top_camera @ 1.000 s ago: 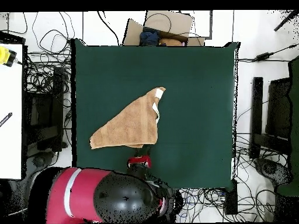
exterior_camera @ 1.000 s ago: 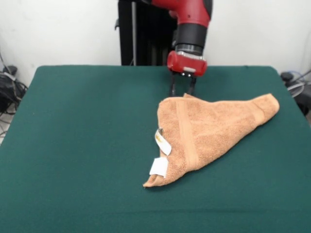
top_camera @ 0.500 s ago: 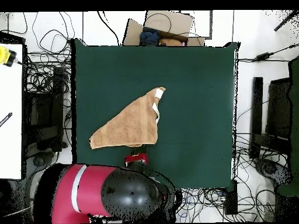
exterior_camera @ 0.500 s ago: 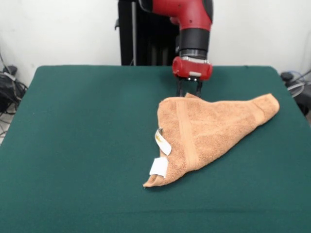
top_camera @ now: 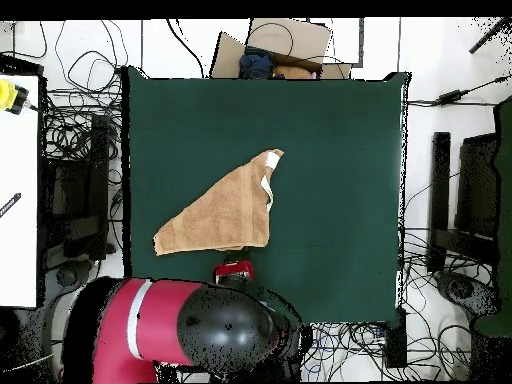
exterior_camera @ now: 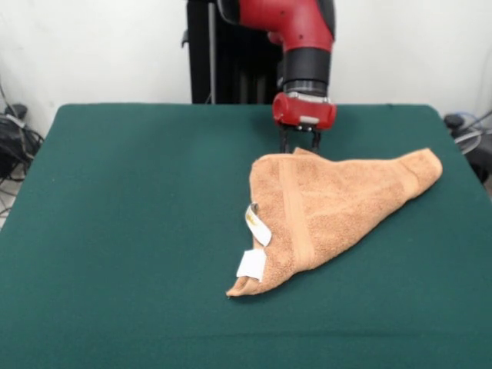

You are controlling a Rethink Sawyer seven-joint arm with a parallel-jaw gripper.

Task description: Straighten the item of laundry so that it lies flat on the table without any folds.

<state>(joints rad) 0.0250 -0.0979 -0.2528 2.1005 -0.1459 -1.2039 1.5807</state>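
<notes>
While the claw (exterior_camera: 300, 143) hovers empty, prongs apart, just behind the towel's (exterior_camera: 338, 204) far corner, the towel lies folded into a triangle on the worktop (exterior_camera: 131, 215), tags (exterior_camera: 255, 242) toward the front. Risk: pinching both layers at that corner would drag the fold along, not open it. No containers on the worktop.
</notes>
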